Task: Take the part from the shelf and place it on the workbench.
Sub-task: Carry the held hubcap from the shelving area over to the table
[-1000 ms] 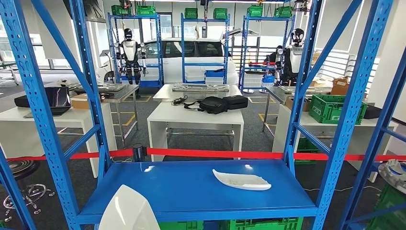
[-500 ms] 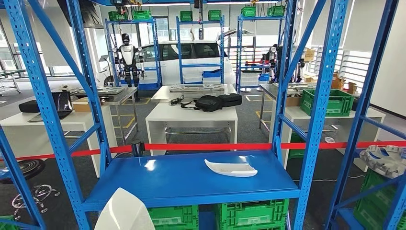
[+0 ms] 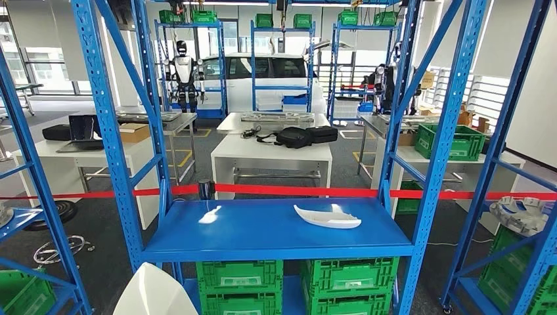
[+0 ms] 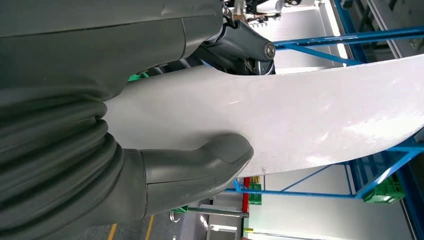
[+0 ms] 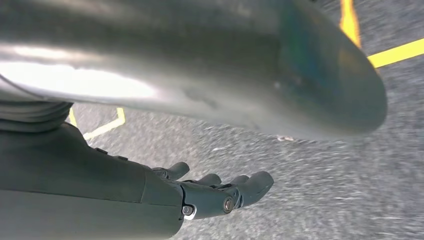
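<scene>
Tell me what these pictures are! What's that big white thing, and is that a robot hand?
They come from a walking robot's three cameras. One sits high on its body and faces a blue shelf with a white part lying on it and green crates below. One camera sits at each wrist. The left hand holds a big white curved part, thumb pressed on it; its tip shows low in the body view too. The right hand holds nothing, fingers loosely out, above grey floor with yellow lines.
</scene>
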`<state>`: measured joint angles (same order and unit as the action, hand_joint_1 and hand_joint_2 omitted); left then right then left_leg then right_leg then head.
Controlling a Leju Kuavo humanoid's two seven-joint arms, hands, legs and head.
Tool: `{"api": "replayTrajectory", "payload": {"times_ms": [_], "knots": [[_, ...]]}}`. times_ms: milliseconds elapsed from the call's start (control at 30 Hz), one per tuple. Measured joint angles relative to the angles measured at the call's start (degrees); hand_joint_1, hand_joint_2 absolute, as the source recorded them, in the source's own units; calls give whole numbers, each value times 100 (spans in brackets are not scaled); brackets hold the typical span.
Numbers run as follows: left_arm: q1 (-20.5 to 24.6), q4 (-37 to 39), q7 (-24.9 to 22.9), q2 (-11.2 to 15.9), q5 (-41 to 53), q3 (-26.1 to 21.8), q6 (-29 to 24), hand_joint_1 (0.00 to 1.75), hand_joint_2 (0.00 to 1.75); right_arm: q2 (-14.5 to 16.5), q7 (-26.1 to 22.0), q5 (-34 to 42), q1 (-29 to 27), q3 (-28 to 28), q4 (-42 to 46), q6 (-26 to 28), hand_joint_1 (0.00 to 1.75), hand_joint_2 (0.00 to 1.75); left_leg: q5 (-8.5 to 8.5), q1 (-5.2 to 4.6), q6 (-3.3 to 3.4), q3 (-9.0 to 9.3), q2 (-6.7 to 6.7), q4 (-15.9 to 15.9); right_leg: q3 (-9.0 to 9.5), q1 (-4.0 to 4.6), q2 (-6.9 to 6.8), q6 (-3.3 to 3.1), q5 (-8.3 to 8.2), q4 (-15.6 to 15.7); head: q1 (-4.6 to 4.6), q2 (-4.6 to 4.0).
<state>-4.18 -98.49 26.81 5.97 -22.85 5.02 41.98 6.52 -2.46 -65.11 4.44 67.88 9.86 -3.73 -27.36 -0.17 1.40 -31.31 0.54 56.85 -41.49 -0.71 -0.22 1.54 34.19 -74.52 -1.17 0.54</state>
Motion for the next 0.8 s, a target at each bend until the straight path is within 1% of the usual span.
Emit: {"api": "replayTrajectory", "payload": {"times_ms": [33,67,100,133,167,200,233,267,300,333,367,400,433,467,500,533,567,600,633,667,700,733,767,800], "knots": [[-25,10,9,-30,14,-14,3,175,175,-16,14,-42,-1,-12,0,-35,0,0,71,-1,-8,-110,-1,29,91,5,5,-6,-102,-91,-3,1],[-57,15,25,-58,43,-27,-3,175,175,-27,22,-76,-1,-22,0,-63,0,0,134,1,-22,-227,-1,66,278,9,10,-13,-268,12,-7,1],[-100,7,48,-87,81,-43,-21,175,175,-38,25,-113,1,-32,0,-79,0,0,185,3,-42,-327,-2,108,564,11,13,-21,-406,310,-9,1],[-162,-27,76,-123,126,-66,-57,175,175,-51,25,-167,7,-54,1,-95,0,0,226,-3,-67,-414,1,153,916,19,17,-36,-411,762,-12,1],[-231,-77,102,-163,169,-97,-101,175,175,-70,23,-223,15,-86,1,-110,0,0,263,-10,-96,-472,7,190,1215,28,23,-59,-339,1182,-12,1],[-306,-141,127,-208,213,-130,-139,175,175,-96,18,-275,21,-125,2,-125,0,0,303,-16,-127,-504,17,212,1411,41,29,-84,-239,1502,-9,1],[-383,-213,154,-258,265,-157,-167,175,175,-135,9,-312,25,-164,3,-142,0,0,349,-18,-159,-519,27,217,1497,59,33,-115,-158,1684,-4,1],[-448,-267,181,-306,317,-172,-170,175,175,-172,-9,-322,22,-192,3,-157,0,0,403,-18,-193,-522,31,202,1475,60,30,-152,-178,1719,1,0],[-500,-294,214,-351,363,-176,-154,175,175,-214,-38,-303,19,-207,4,-169,0,0,424,-11,-225,-539,22,199,1427,55,12,-192,-234,1731,2,-1],[-530,-281,247,-396,398,-172,-128,175,175,-261,-66,-261,19,-214,5,-177,0,0,350,-6,-258,-582,8,242,1375,45,-5,-242,-300,1742,7,0],[-531,-229,285,-429,414,-161,-96,175,175,-303,-89,-210,18,-217,6,-182,0,0,168,0,-292,-644,-8,373,1308,30,-28,-286,-375,1756,7,0],[-505,-142,332,-451,417,-141,-66,175,175,-346,-87,-159,17,-216,7,-188,0,0,-109,16,-322,-720,-19,615,1230,26,-47,-315,-446,1761,12,0],[-460,-32,385,-466,418,-109,-48,175,175,-387,-53,-123,10,-215,8,-202,0,0,-416,26,-351,-801,-23,961,1142,29,-58,-331,-516,1758,17,0],[-411,81,441,-469,418,-74,-37,175,175,-425,-4,-103,-3,-215,8,-220,0,0,-638,36,-374,-858,-24,1343,1046,34,-70,-331,-589,1750,18,0],[-363,189,485,-470,417,-40,-33,175,175,-460,47,-88,-18,-214,9,-242,0,0,-724,41,-387,-874,-23,1654,953,40,-76,-326,-664,1739,21,-1],[-319,280,512,-470,414,-13,-32,175,175,-491,96,-74,-32,-212,9,-261,0,0,-674,42,-391,-823,-24,1821,854,44,-80,-319,-738,1723,21,0],[-280,350,520,-470,400,7,-32,175,175,-514,144,-53,-43,-208,9,-272,0,0,-521,42,-383,-679,-24,1782,754,46,-79,-310,-809,1705,21,0],[-240,403,511,-469,372,25,-32,175,175,-530,207,-21,-50,-196,9,-277,0,0,-367,40,-363,-432,-28,1533,666,48,-73,-297,-877,1688,22,0],[-199,444,493,-468,339,44,-32,175,175,-541,286,17,-55,-180,9,-278,0,0,-293,38,-336,-130,-34,1169,590,49,-66,-281,-937,1674,24,1],[-147,476,473,-466,304,66,-32,175,175,-549,370,57,-64,-156,9,-279,0,0,-332,27,-304,218,-40,689,532,56,-61,-257,-997,1662,27,1],[-100,507,454,-464,271,88,-32,175,175,-556,443,88,-76,-133,9,-281,0,0,-414,12,-268,463,-45,301,498,59,-59,-230,-1062,1663,26,1],[-64,535,444,-463,249,108,-32,175,175,-561,494,108,-90,-114,8,-283,0,0,-491,-8,-233,600,-47,44,477,55,-60,-199,-1129,1676,26,1],[-39,563,437,-462,232,124,-32,175,175,-565,529,123,-108,-97,8,-286,0,0,-514,-28,-192,649,-45,-114,458,52,-59,-161,-1201,1696,27,1],[-29,592,432,-461,219,136,-32,175,175,-572,551,129,-127,-82,7,-288,0,0,-461,-28,-143,592,-35,-128,436,36,-53,-127,-1245,1711,28,1]]}}
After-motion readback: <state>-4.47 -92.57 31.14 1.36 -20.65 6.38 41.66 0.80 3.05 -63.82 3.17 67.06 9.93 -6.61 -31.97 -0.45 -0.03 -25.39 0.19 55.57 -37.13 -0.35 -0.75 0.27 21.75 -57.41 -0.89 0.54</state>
